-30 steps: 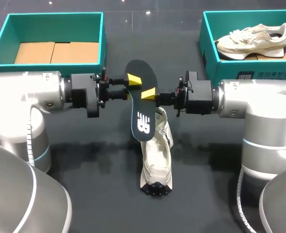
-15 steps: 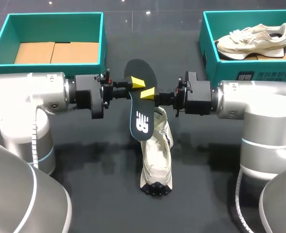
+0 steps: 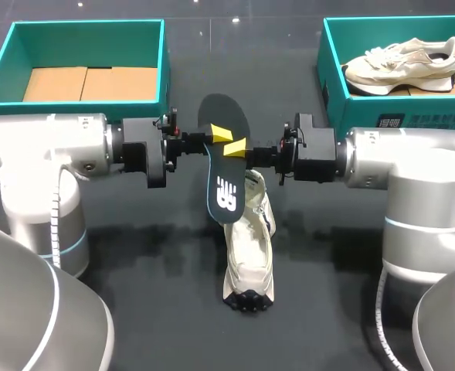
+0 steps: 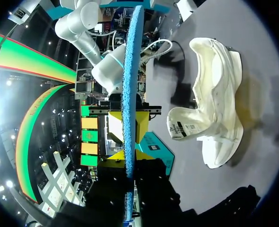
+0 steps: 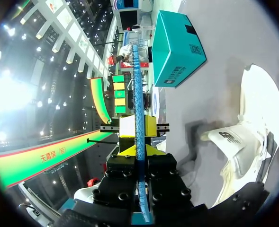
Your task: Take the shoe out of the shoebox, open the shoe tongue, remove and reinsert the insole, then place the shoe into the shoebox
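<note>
A black insole [image 3: 225,166] with a white logo is held in the air between two robot grippers that meet at the middle of the table [image 3: 157,255]. The left gripper [image 3: 218,133] comes in from the left and the right gripper [image 3: 236,145] from the right, their yellow tips almost touching. Each has its jaws closed on the insole's wider, far half, one finger on the black top face and one on the blue underside. In both wrist views the insole [image 4: 128,94] is seen edge-on, as a thin blue line passing straight between that gripper's fingers. Its long axis runs crosswise to the jaws. The broad rounded end points past them toward the far side of the table, and the narrower end with the logo points back toward the robot. Directly under the jaws and slightly to the right gripper's side, a cream shoe [image 3: 249,247] lies on the table. It runs the same way as the insole, with its dark-treaded end toward the robot and its open mouth beneath the logo end. Well beyond the left gripper stands a teal shoebox [image 3: 164,69] with a cardboard floor. Well beyond the right gripper a second teal shoebox [image 3: 331,77] holds another cream shoe [image 3: 401,66], lying crosswise.
</note>
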Controlling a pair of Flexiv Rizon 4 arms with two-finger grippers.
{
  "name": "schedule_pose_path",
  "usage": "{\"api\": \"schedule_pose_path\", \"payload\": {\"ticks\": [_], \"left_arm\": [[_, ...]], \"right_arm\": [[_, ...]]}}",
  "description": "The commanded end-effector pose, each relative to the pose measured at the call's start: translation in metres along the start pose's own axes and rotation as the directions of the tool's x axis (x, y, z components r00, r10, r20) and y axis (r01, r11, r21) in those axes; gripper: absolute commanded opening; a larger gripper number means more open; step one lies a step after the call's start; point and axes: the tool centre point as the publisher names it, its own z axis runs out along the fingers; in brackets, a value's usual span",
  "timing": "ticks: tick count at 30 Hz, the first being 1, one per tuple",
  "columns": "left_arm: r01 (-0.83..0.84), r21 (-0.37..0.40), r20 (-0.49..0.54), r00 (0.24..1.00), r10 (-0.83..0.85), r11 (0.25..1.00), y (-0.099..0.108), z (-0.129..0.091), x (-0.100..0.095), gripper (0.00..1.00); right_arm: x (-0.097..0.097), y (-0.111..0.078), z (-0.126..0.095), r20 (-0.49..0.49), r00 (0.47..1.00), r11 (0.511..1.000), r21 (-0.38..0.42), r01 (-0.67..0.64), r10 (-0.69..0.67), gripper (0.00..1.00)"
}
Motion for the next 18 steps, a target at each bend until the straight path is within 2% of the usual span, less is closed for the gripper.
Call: {"api": "schedule_pose_path", "payload": {"ticks": [1,2,3,4,5,6,10,18], "left_arm": [[-0.003,0.003,0.003,1.000,0.003,1.000,0.000,0.001,0.001,0.00],[-0.004,0.003,0.004,1.000,0.004,1.000,0.000,0.001,0.001,0.00],[-0.004,0.003,0.005,1.000,0.004,1.000,-0.001,0.001,0.001,0.00],[-0.005,0.002,0.006,1.000,0.005,1.000,-0.001,0.001,0.000,0.00],[-0.004,0.002,0.008,1.000,0.004,1.000,-0.001,0.000,0.000,0.00],[-0.004,0.001,0.009,1.000,0.004,1.000,-0.001,0.000,0.000,0.00],[0.001,0.001,0.009,1.000,-0.001,1.000,-0.004,-0.004,-0.002,0.00],[0.024,-0.002,0.011,1.000,-0.024,1.000,-0.013,-0.024,-0.008,0.00]], "right_arm": [[-0.001,0.000,0.001,0.000,1.000,1.000,-0.001,-0.002,0.002,0.00],[-0.001,0.000,0.001,-0.002,1.000,1.000,-0.002,-0.003,0.003,0.00],[-0.002,0.000,0.000,-0.004,1.000,1.000,-0.002,-0.005,0.005,0.10],[-0.002,0.000,0.000,-0.005,1.000,1.000,-0.003,-0.006,0.006,0.38],[-0.002,0.000,0.000,-0.005,1.000,1.000,-0.003,-0.007,0.007,0.83],[-0.002,0.000,-0.001,-0.006,1.000,1.000,-0.003,-0.008,0.008,1.00],[-0.003,0.002,-0.007,-0.004,1.000,1.000,-0.007,-0.007,0.007,1.00],[-0.003,0.012,-0.040,0.022,0.997,0.997,0.020,0.073,-0.073,1.00]]}}
